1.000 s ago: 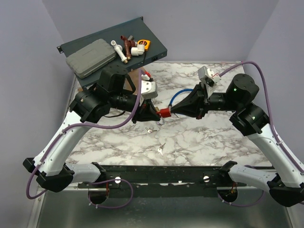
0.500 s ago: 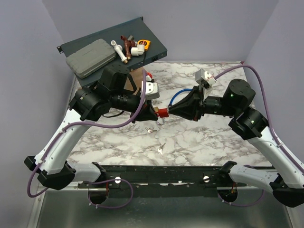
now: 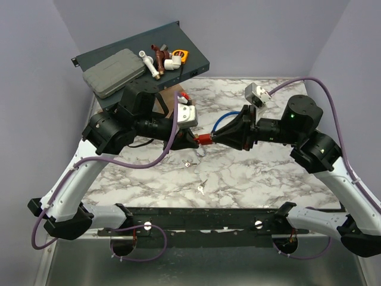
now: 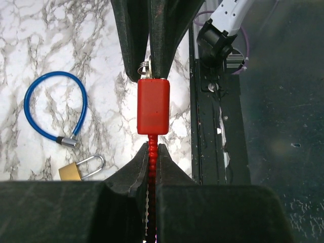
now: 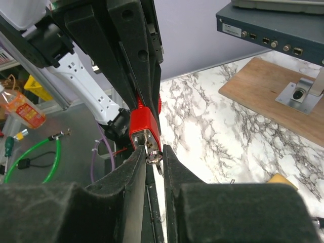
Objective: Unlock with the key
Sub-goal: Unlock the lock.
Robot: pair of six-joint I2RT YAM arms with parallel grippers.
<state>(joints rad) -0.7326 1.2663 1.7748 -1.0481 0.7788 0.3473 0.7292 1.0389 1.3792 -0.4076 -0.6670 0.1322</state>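
A red lock [image 4: 153, 106] hangs in the air between my two grippers over the marble table [image 3: 250, 173]. My left gripper [image 4: 151, 148] is shut on the lock's red ribbed cable [image 4: 152, 152]. In the right wrist view, my right gripper [image 5: 155, 153] is slightly open around the small silver key and its ring [image 5: 154, 155] at the lock's keyhole end [image 5: 144, 129]. The key's blade is hidden in the lock. In the top view the lock [image 3: 203, 140] sits between the left gripper [image 3: 193, 142] and the right gripper [image 3: 214, 140].
A brass padlock [image 4: 71, 171] and a blue cable lock [image 4: 53, 109] lie on the table below. Two loose keys [image 3: 202, 188] lie nearer the front edge. A wooden board [image 5: 273, 96] and a dark rack unit [image 3: 196, 59] carrying a grey case stand at the back.
Both grippers stay at the red lock. The lock and the two wrists have barely moved.
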